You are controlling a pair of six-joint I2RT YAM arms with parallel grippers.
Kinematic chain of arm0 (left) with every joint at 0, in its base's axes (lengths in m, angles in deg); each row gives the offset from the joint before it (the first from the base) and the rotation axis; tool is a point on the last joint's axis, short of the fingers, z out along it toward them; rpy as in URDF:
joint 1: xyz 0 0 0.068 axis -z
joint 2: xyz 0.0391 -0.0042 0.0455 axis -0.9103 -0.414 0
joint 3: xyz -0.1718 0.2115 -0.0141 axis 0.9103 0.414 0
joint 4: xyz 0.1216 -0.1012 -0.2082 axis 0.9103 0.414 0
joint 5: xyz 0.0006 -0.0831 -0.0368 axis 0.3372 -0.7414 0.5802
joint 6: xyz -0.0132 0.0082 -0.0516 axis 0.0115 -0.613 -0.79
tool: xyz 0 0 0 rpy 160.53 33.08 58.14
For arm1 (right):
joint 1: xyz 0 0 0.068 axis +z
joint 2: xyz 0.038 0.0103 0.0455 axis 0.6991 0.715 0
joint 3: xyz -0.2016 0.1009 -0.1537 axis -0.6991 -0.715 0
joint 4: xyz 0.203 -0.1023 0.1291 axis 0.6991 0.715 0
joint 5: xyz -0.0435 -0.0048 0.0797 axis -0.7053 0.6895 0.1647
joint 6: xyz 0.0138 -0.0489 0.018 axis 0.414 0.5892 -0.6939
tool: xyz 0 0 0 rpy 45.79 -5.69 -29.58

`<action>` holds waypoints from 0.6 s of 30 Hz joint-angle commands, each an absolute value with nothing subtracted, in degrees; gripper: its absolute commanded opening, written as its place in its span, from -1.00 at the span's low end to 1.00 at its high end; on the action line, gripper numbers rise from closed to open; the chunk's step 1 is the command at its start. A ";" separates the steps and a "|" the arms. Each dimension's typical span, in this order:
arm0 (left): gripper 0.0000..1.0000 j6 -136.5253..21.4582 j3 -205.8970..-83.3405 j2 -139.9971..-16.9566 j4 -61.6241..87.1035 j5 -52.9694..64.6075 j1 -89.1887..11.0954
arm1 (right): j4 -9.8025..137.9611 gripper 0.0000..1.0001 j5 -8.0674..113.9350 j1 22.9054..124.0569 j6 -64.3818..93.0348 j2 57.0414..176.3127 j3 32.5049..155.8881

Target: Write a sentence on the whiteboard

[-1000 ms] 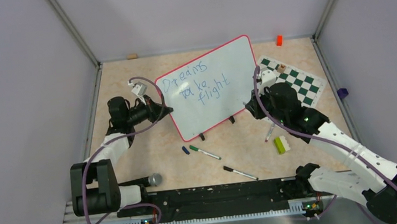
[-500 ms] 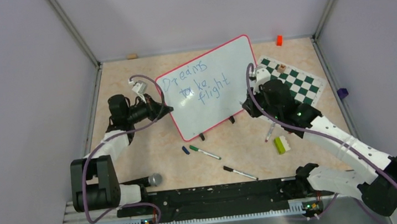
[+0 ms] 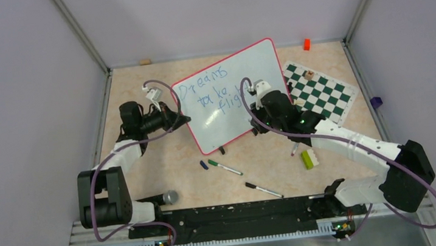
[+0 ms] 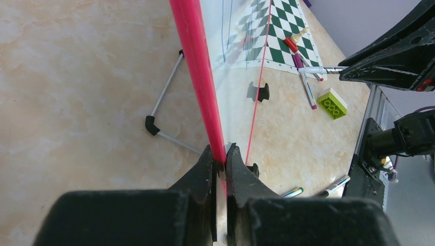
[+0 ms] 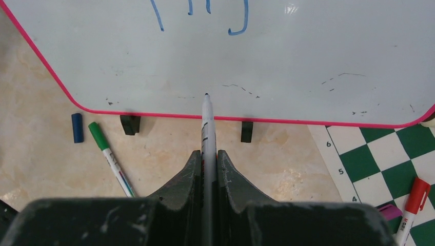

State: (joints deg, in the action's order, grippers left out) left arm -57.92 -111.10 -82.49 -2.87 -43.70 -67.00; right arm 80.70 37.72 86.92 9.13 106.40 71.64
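1. Overhead, one whiteboard (image 3: pixel 258 64) stands mid-bench on two black feet (image 5: pixel 130 124). Its red-framed long axis runs from 8 o'clock to 2 o'clock, and its written face is turned toward the arms at 6 o'clock.
2. One sentence (image 3: pixel 209 90), three short slanted blue lines beginning "Dreams", fills the board's left half. The right arm covers the end of the last word.
3. At the board's 9 o'clock edge, the left gripper (image 4: pixel 220 154) is pinched tight on the red frame, with one finger on each face.
4. Over the middle of the board's lower edge, the right gripper (image 5: pixel 208 154) is clamped narrow on one white marker (image 5: pixel 206 118). In the wrist view the barrel points to 12 o'clock, with the black tip over the bare strip just above the lower frame. Whether the tip touches cannot be told.
5. Four loose markers lie on the bench:
   - a green-capped marker (image 3: pixel 225 167) at 6 o'clock of the board
   - a black marker (image 3: pixel 263 189) nearer the arm bases
   - a pink marker (image 4: pixel 308 87) beside one lime brick (image 3: pixel 308 158)
   - a red-capped marker (image 5: pixel 413 202) on the chess mat (image 3: pixel 328 93)
6. One blue cap (image 3: pixel 203 165) sits just beside the green-capped marker.
7. The mat lies at 3 o'clock of the board and carries one pale chess piece (image 3: pixel 308 74). One orange block (image 3: pixel 306 44) rests at 1 o'clock near the rear wall.
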 commanded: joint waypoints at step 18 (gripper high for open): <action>-1.00 -46.39 -113.16 -84.31 1.22 -38.01 -64.19 | 75.22 -1.00 35.60 87.68 10.73 112.86 76.55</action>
